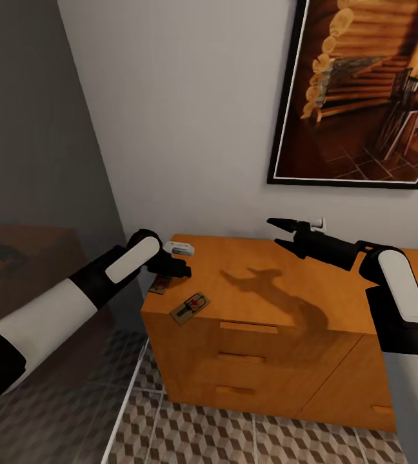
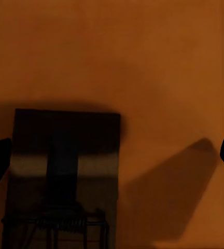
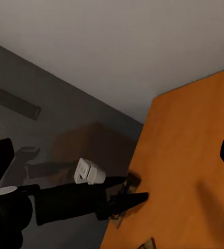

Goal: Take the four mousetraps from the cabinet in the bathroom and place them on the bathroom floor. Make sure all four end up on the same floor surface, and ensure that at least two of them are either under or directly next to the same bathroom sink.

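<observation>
At centre-left of the head view, the left gripper [image 1: 178, 269] hangs with its fingers spread wide over a mousetrap [image 1: 160, 284] at the left corner of the cabinet [image 1: 267, 303] top. A second mousetrap [image 1: 190, 308] lies just lower right of it, near the front edge. Right of centre, the right gripper [image 1: 281, 232] hovers above the cabinet, open and empty. The patterned bathroom floor [image 1: 235, 438] fills the bottom.
</observation>
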Motion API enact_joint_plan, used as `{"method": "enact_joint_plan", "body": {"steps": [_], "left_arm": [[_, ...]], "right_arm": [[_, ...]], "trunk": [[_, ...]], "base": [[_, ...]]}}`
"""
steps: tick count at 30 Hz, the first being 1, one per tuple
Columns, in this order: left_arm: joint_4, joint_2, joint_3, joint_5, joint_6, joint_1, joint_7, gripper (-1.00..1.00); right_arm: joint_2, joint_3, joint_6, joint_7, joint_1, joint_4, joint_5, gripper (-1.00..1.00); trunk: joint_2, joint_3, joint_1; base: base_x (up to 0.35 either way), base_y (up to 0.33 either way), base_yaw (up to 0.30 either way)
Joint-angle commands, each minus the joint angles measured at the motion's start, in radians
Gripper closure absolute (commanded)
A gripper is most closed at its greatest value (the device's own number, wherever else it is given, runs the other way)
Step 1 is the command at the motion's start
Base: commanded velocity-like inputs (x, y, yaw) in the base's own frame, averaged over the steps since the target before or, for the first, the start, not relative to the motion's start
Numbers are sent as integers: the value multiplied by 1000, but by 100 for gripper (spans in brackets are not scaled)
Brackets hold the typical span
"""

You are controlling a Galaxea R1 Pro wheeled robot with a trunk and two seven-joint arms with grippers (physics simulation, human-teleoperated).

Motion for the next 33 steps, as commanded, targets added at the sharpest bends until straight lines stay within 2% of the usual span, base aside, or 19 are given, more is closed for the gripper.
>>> {"method": "enact_joint_plan", "body": {"steps": [1, 24, 25, 33], "left_arm": [[35, 1, -3, 27, -7, -1, 9, -100], [39, 4, -3, 27, -7, -1, 8, -100], [40, 4, -3, 27, -7, -1, 8, 100], [70, 4, -3, 26, -7, -1, 8, 100]], "right_arm": [[0, -1, 3, -10, -1, -1, -10, -100], [0, -1, 3, -10, -1, -1, -10, -100], [0, -1, 3, -10, -1, -1, -10, -100], [-1, -1, 3, -10, -1, -1, -10, -100]], "trunk": [[0, -1, 0], [0, -1, 0], [0, -1, 0], [0, -1, 0]], "base": [[0, 0, 0], [0, 0, 0], [0, 0, 0], [0, 0, 0]]}}
